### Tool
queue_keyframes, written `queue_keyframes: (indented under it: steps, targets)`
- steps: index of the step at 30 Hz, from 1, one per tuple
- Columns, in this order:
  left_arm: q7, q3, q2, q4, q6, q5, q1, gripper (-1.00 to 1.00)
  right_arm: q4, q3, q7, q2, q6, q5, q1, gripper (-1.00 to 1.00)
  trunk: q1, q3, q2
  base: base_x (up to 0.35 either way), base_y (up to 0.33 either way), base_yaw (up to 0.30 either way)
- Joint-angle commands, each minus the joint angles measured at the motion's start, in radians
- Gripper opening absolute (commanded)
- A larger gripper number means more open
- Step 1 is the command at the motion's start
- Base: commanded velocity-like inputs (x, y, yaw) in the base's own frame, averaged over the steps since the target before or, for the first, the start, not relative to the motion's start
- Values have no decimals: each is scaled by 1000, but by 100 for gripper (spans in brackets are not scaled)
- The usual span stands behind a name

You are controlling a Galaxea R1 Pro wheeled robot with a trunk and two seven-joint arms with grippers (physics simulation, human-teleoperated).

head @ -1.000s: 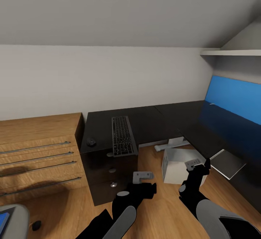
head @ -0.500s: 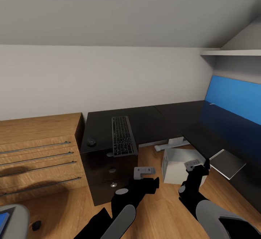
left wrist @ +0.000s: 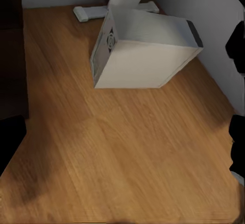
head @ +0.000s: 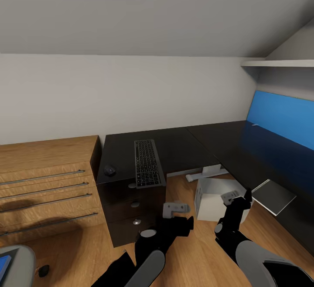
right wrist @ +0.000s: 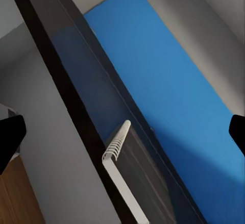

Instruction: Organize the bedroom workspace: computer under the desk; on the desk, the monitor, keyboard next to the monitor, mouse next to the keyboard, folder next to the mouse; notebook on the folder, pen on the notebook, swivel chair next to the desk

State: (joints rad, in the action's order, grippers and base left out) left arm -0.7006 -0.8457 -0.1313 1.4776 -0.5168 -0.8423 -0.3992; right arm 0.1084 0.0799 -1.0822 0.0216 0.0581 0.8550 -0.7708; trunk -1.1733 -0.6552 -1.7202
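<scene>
Keyboard [head: 148,163] and mouse [head: 109,170] lie on the black counter [head: 183,145]; the computer [head: 213,197] sits on the floor beneath. Both end effectors hang unloaded, fingers apart.

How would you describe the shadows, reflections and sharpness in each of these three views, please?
Head view: soft, even light; the blue back panel mirrors faintly in the glossy desk; a diffuse shadow lies on the wooden cabinet.
Left wrist view: slightly soft; the computer reads clearly, with a dim shadow on the floor.
Right wrist view: blurriest, the notebook smeared at its edges.
</scene>
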Motion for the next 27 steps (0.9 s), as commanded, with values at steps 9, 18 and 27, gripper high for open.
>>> queue_keyframes:
  steps: [9,18,27]
  targets:
    - [-12,-63,47,1,7,-8,-1,100,1,15,81,5,-1,3,-1,100,0,-1,-1,0,0,0]
    - [-12,-78,131,-2,33,-15,-1,100,4,23,135,36,-3,-3,-1,100,0,-1,-1,0,0,0]
    - [-12,-151,193,-3,120,-18,-1,100,6,31,154,58,-4,-41,-2,100,0,-1,-1,0,0,0]
